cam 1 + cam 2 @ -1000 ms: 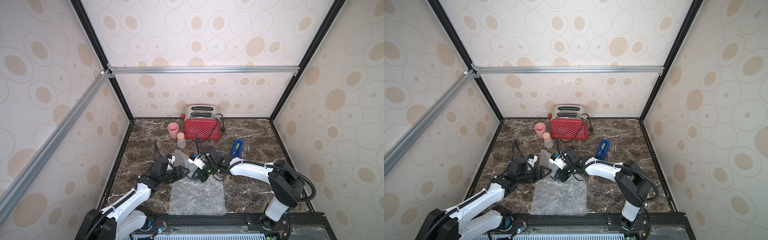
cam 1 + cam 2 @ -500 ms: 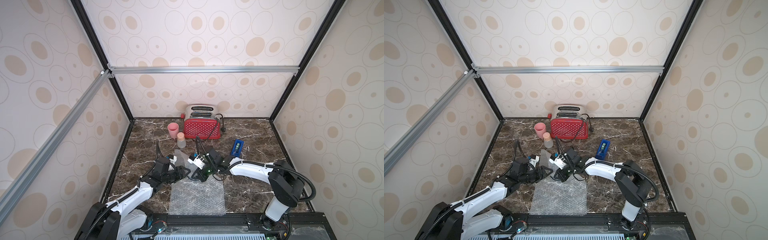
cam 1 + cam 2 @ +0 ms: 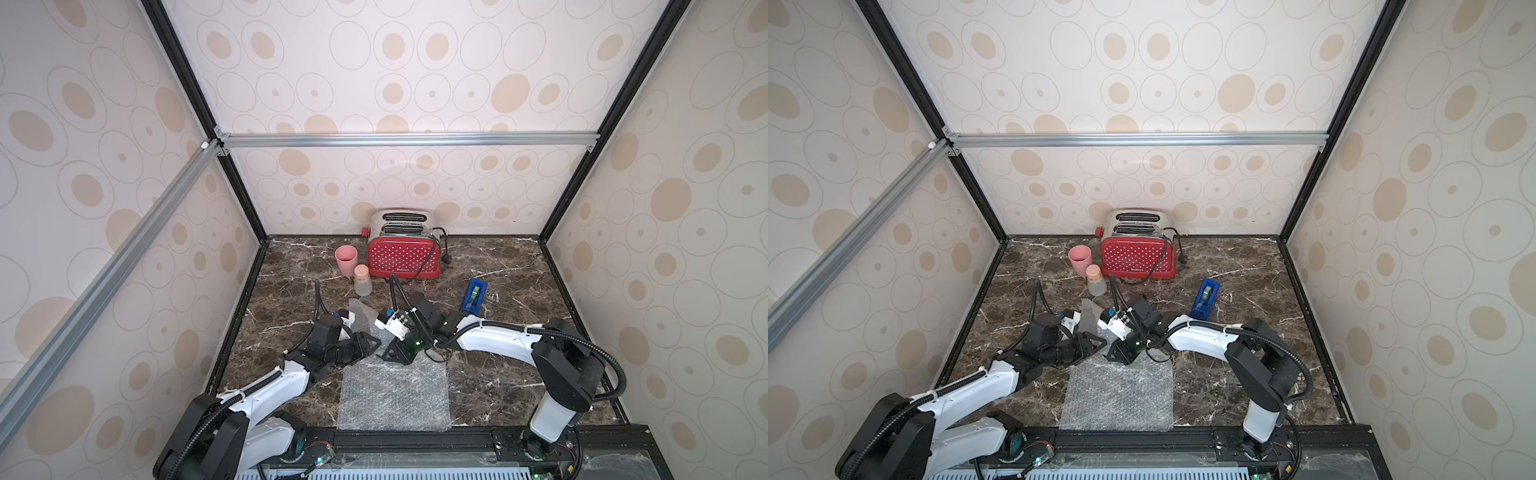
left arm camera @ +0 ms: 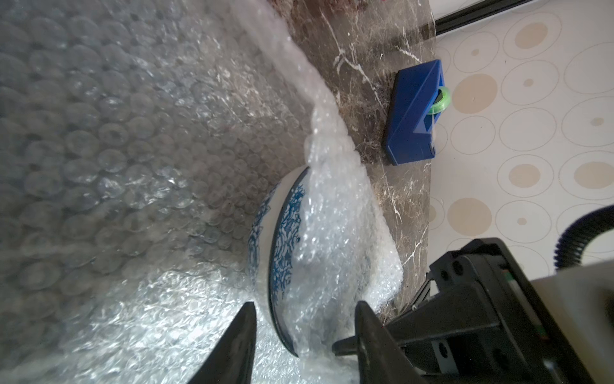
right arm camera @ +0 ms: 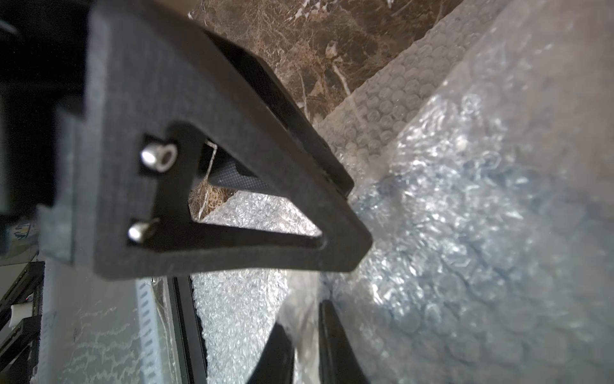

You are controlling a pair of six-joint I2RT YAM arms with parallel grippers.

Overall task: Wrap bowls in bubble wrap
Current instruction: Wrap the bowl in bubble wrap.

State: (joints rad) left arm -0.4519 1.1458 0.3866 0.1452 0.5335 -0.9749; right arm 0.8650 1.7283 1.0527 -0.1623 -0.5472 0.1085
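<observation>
Half done at most: bowl (image 4: 265, 239) at far end of bubble wrap (image 3: 395, 395), partly under flap, rest flat on table (image 3: 490, 395). L pincer (image 4: 305, 304) part-open astride rim; R pincer (image 5: 300, 316) barely parted, wrap in gap, grip unclear. To do: roll-up.

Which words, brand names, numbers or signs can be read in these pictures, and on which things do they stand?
toaster: one small white brand word low on its red front, too small to read.
blue tape holder: no writing shows.
No other text anywhere.
</observation>
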